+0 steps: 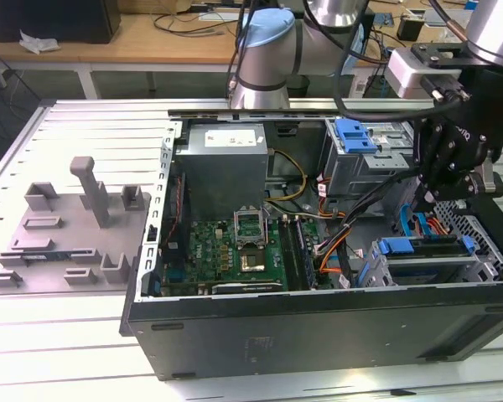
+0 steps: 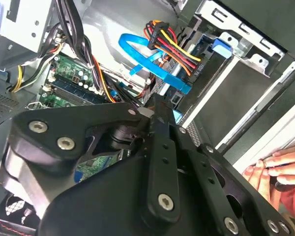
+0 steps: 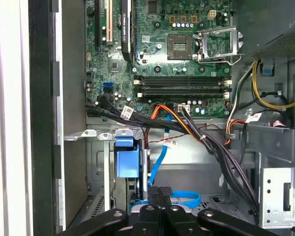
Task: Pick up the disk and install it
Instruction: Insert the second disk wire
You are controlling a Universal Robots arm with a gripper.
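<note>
Now the black robot gripper (image 1: 425, 199) hangs low inside the open black computer case (image 1: 318, 322), fingers pressed together. Just beside it, the silver-grey disk in its blue plastic frame (image 1: 423, 251) sits in the cage. Loose orange and blue cables (image 1: 419, 226) nearby could snag.

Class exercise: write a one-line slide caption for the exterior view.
Robot arm's gripper lowered into the open computer case, above the blue-framed disk at the exterior view's right.

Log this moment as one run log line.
stage: install | hand: shut, low in open computer case by drive bay | disk: seated in bay, not held | motherboard: exposed
</note>
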